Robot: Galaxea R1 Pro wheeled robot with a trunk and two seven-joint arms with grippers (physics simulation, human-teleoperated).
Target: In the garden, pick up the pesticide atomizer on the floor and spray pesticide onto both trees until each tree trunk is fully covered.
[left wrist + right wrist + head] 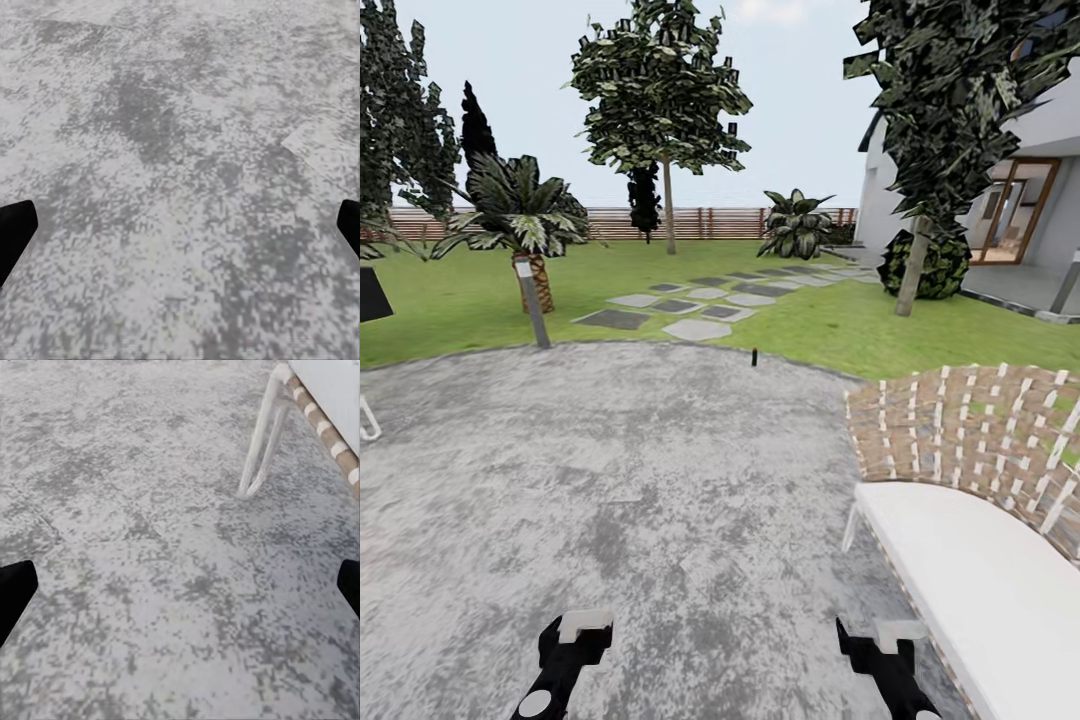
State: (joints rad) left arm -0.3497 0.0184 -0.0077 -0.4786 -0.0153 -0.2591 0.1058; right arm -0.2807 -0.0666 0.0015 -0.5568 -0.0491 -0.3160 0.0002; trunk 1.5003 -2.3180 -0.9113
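Ahead, small dark atomizer [754, 356] upright at patio [630, 480] edge.

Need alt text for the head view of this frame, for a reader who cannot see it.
Both grippers, left gripper and right gripper, hang open and empty over a grey paved patio. A small dark object stands at the patio's far edge. Beyond it lie a lawn, stepping stones, several tall trees, a wooden fence, and a white woven chair at right.

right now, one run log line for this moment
stage: on patio, approaching | left tool: open, empty | right tool: open, empty | small dark object at lawn edge | chair right
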